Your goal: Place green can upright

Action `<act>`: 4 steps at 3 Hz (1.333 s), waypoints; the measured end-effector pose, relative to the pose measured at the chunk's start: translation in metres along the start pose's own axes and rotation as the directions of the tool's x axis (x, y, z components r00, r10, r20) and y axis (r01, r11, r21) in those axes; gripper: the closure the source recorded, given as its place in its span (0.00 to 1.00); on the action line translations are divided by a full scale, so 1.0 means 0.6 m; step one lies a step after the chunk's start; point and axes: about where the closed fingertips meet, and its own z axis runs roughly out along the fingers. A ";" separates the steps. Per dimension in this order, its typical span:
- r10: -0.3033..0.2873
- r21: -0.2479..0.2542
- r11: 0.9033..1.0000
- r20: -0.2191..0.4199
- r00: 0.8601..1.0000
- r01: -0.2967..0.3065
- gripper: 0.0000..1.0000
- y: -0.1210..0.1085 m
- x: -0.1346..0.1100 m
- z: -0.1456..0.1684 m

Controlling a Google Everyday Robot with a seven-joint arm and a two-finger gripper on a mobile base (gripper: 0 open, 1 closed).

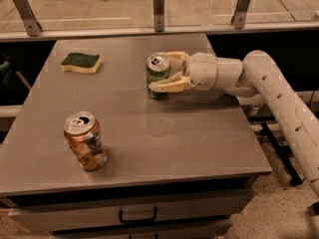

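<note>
Well left of the cream two-finger gripper [158, 72], a green-topped yellow sponge [81, 62] lies on the grey metal table [199, 133]; left and nearer, an orange-brown aluminium can [85, 141] stands; the gripper is opening around the upright green-and-white aluminium can [154, 78].

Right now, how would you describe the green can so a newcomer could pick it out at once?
On the grey table, look to the far right part, where the gripper reaches in. The green can stands between its opening fingers. Unlike the orange-brown can at front left, its sides are green and white.
</note>
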 end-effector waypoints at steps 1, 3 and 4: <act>-0.021 0.007 1.000 -0.026 0.999 0.021 0.00 -0.009 -0.006 -0.031; -0.056 0.016 0.998 -0.090 0.994 0.058 0.00 -0.044 -0.027 -0.071; -0.037 0.062 0.997 -0.192 0.981 0.050 0.00 -0.068 -0.053 -0.099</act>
